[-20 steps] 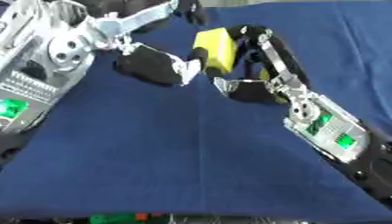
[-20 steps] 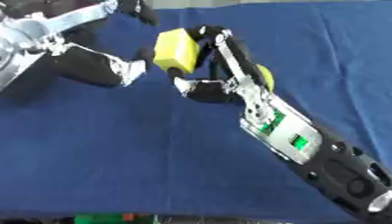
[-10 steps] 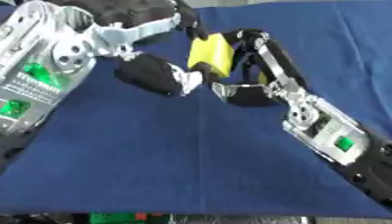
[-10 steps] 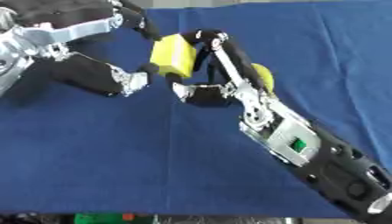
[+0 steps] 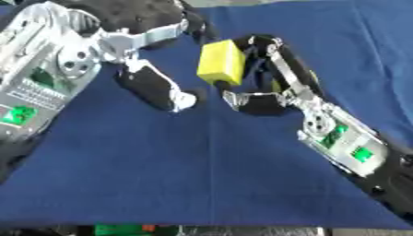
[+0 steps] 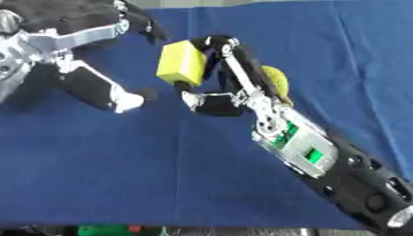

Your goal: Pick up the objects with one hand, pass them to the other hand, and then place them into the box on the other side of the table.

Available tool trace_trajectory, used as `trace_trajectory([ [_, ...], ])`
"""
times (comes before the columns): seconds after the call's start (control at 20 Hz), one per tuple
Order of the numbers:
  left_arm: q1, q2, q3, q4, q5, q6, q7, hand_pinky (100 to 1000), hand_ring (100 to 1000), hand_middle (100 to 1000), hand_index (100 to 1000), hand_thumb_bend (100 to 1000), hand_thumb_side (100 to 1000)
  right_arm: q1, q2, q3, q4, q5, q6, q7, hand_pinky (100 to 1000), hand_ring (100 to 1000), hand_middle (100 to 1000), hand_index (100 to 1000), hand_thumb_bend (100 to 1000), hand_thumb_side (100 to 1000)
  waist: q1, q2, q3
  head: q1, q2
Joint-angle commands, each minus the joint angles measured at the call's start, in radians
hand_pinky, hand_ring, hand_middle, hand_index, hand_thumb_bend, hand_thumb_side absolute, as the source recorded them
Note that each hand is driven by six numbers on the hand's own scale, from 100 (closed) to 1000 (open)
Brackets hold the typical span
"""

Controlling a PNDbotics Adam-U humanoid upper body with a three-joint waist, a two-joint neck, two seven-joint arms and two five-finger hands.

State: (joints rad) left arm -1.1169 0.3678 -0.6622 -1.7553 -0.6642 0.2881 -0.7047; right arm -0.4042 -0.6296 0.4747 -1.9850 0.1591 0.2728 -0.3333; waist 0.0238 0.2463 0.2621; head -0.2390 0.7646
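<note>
The right hand has its fingers and thumb closed around a yellow block and holds it raised above the blue surface, near mid-width. The left hand stands just beside the block with its fingers spread apart, one dark finger above the block's upper left corner and another, white-tipped, below it. No contact between the left hand and the block can be confirmed from either view.

A second, rounded yellow-green object shows behind the right hand's fingers; what it is cannot be determined. The destination box is not in view.

Risks identified:
- Transfer appears not yet complete. If the right hand lets go before the left hand closes on the block, the block is likely to fall to the surface.
- The right hand's fingers cover much of the block's right side, leaving mainly the left face free. A closing left hand may catch the right hand's fingers instead of the block.
- Contact at a corner only could tip or twist the block out of the grasp.
</note>
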Motion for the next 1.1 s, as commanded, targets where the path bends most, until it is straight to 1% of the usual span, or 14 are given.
trace_trajectory([
  [0.05, -0.012, 0.005, 0.017, -0.013, -0.011, 0.003, 0.009, 992, 864, 758, 930, 378, 363, -0.007, -0.008, -0.003, -0.015, 0.012, -0.007, 0.004, 187, 456, 518, 540, 100, 100, -0.002, -0.015, -0.001, 0.004, 0.005],
  [0.15, -0.01, 0.004, 0.017, -0.01, -0.023, 0.007, 0.015, 990, 864, 758, 930, 384, 365, -0.006, -0.008, -0.002, -0.015, 0.016, -0.011, 0.005, 186, 456, 520, 540, 100, 100, -0.003, -0.014, -0.002, 0.005, 0.005],
  [0.3, -0.009, -0.001, 0.017, -0.003, -0.035, 0.011, 0.022, 986, 860, 751, 919, 364, 360, -0.007, -0.006, 0.002, -0.015, 0.026, -0.017, 0.009, 185, 456, 521, 540, 100, 100, -0.004, -0.013, -0.004, 0.008, 0.005],
  [0.65, -0.005, -0.013, 0.013, 0.026, -0.044, 0.009, 0.027, 982, 858, 750, 898, 358, 367, -0.012, -0.004, 0.01, -0.015, 0.05, -0.041, 0.019, 186, 457, 522, 540, 100, 100, -0.004, -0.011, -0.009, 0.013, 0.005],
  [1.1, -0.002, -0.027, 0.007, 0.067, -0.052, -0.007, 0.033, 982, 861, 747, 879, 344, 373, -0.018, -0.001, 0.019, -0.015, 0.078, -0.062, 0.021, 188, 457, 522, 539, 100, 100, -0.004, -0.009, -0.012, 0.016, 0.005],
])
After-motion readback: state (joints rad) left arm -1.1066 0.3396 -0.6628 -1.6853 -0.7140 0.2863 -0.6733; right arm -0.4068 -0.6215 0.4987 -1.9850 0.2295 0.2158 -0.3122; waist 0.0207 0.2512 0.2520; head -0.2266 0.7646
